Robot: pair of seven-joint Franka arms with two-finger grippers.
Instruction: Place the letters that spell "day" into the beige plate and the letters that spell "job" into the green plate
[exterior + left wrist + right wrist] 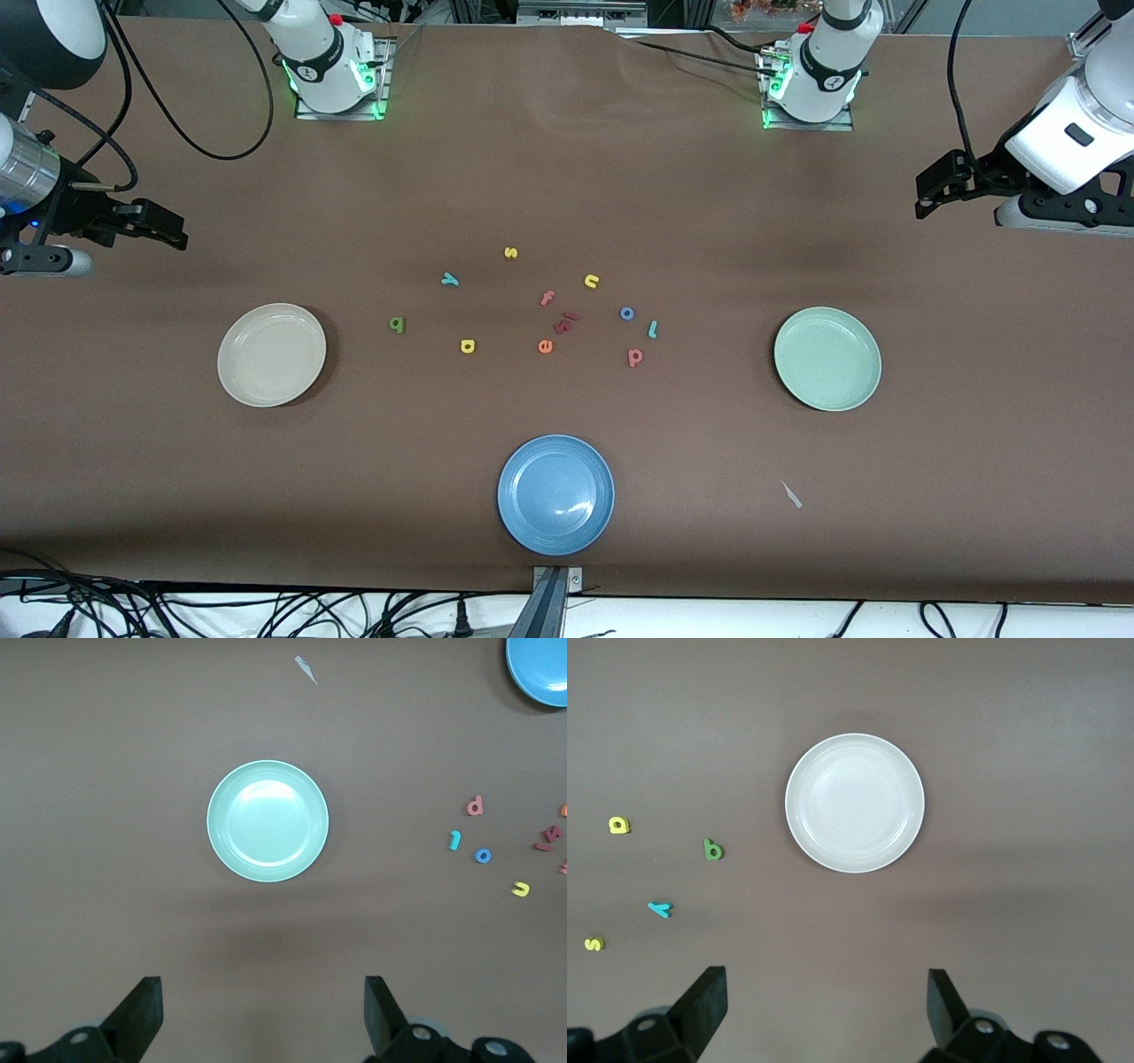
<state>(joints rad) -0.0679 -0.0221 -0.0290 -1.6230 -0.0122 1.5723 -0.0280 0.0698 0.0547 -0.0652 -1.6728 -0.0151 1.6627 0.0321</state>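
Currently both arms wait at the surface's (567, 177) ends. Left gripper (926, 199) hangs over the left arm's end, fingers spread, holding nothing; right gripper (173, 232) likewise over the right arm's end. Beige plate (271, 354) and green plate (827, 358) lie well apart, both bare. Between them, loose: green "b" (397, 325), yellow "a" (468, 346), teal "y" (450, 280); teal "j" (653, 330), blue "o" (626, 313), pinkish-red "b" (634, 357).

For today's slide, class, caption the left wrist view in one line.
Open left pincer hovers above empty green plate, foam letters scattered beside it.
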